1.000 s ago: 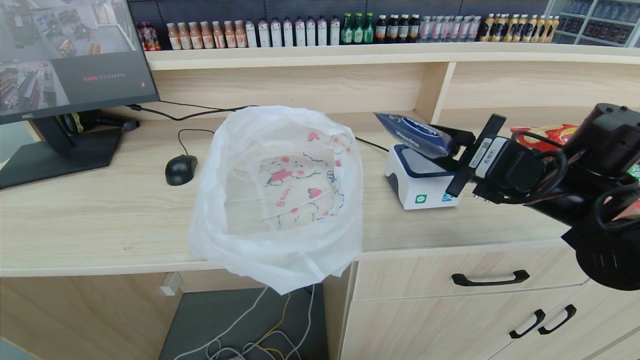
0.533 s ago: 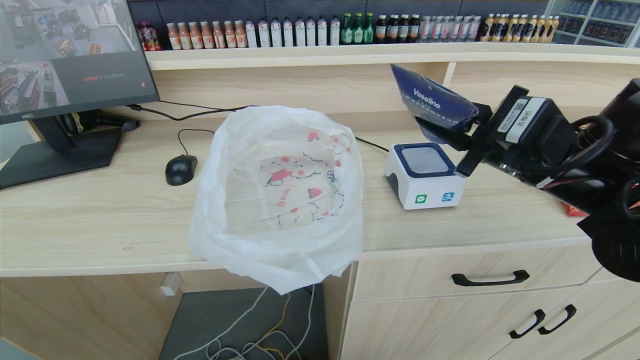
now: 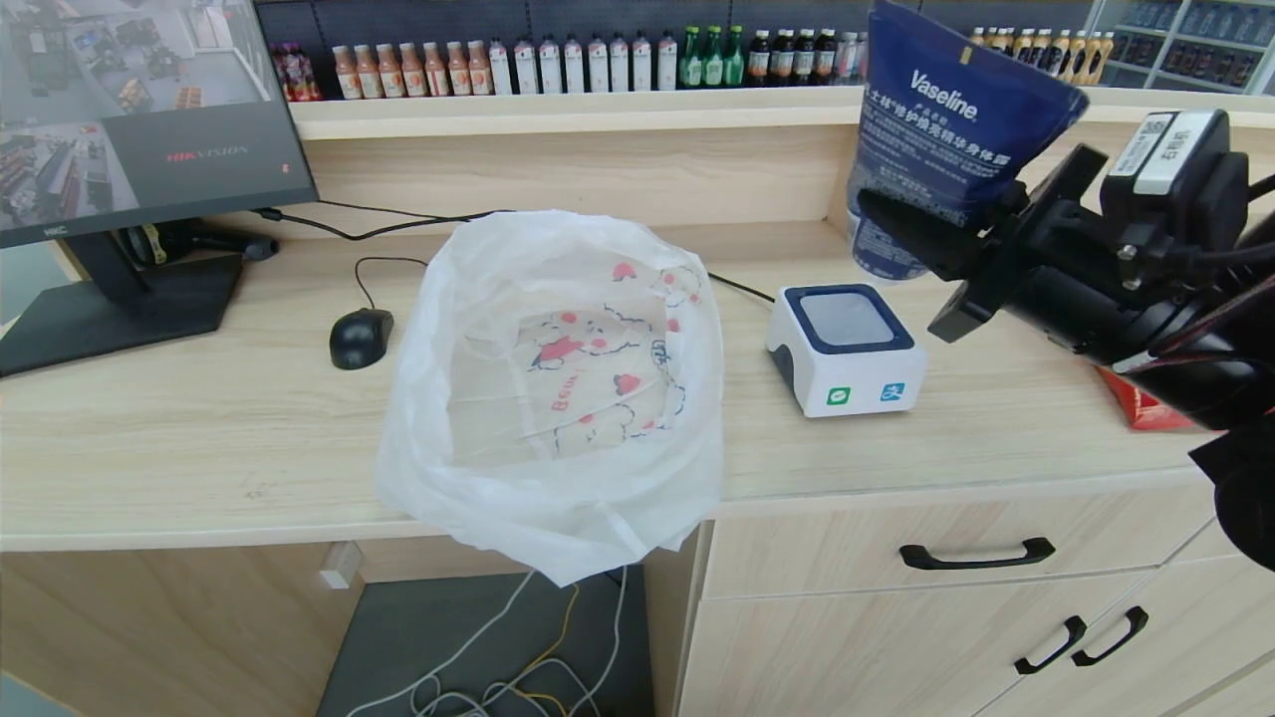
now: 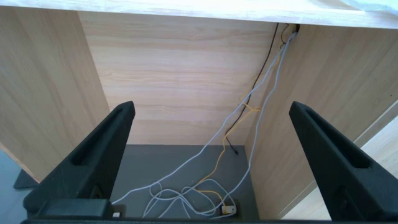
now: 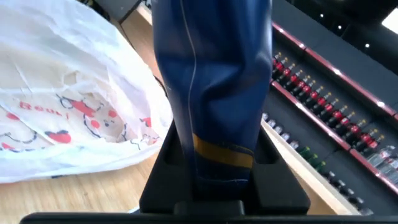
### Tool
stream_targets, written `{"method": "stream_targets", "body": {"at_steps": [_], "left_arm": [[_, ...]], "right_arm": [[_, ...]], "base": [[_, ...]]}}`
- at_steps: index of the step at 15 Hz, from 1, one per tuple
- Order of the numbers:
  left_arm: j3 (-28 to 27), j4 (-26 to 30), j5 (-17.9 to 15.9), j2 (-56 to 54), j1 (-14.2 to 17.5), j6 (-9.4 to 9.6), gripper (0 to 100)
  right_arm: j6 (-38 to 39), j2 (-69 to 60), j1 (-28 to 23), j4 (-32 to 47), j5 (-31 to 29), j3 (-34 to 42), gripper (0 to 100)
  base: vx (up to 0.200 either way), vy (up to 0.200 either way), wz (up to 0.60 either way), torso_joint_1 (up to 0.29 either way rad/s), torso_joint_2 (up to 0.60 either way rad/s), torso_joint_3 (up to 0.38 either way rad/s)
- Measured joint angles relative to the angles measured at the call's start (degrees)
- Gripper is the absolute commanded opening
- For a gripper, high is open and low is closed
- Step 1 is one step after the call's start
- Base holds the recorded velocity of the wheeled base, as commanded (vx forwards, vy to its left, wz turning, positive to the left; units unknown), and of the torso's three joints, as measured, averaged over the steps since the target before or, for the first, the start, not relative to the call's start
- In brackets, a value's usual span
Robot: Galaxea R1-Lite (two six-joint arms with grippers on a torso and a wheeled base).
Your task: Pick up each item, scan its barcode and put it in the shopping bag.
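I am holding the dark blue soft pouch (image 3: 936,129) clamped in my right gripper (image 3: 899,225), high near the white scanner box (image 3: 845,370), next probably carrying it over the white plastic shopping bag (image 3: 478,468).

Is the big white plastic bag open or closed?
Open. The white plastic shopping bag sits on the wooden counter with its mouth spread wide, showing its inside.

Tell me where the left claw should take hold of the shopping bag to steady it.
Probably the near rim of the shopping bag, where the loose plastic droops over the counter edge. That fold hangs free, so fingers can close on both sides. Come from below and in front; the left claw sits open under the counter.
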Motion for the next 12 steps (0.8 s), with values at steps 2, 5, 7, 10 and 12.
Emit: {"method": "stream_targets", "body": {"at_steps": [2,5,7,10,12], "left_arm": [[0.0,0.0,0.0,0.0,0.0,0.0,100],[0.0,0.0,0.0,0.0,0.0,0.0,100],[0.0,0.0,0.0,0.0,0.0,0.0,100],[0.0,0.0,0.0,0.0,0.0,0.01,100],[0.0,0.0,0.0,0.0,0.0,0.04,100]], "right_arm": [[10.5,-0.1,0.7,-7.2,-7.0,4.2,0],[20.0,0.1,3.1,-14.7,-18.8,9.4,0],[21.0,0.2,4.3,-15.6,-22.8,12.0,0],[22.9,0.3,6.7,-15.5,-30.2,14.1,0],[25.6,0.3,8.3,-15.6,-36.0,14.0,0]], "base": [[0.0,0.0,0.0,0.0,0.0,0.0],[0.0,0.0,0.0,0.0,0.0,0.0],[0.0,0.0,0.0,0.0,0.0,0.0],[0.0,0.0,0.0,0.0,0.0,0.0],[0.0,0.0,0.0,0.0,0.0,0.0]]}}
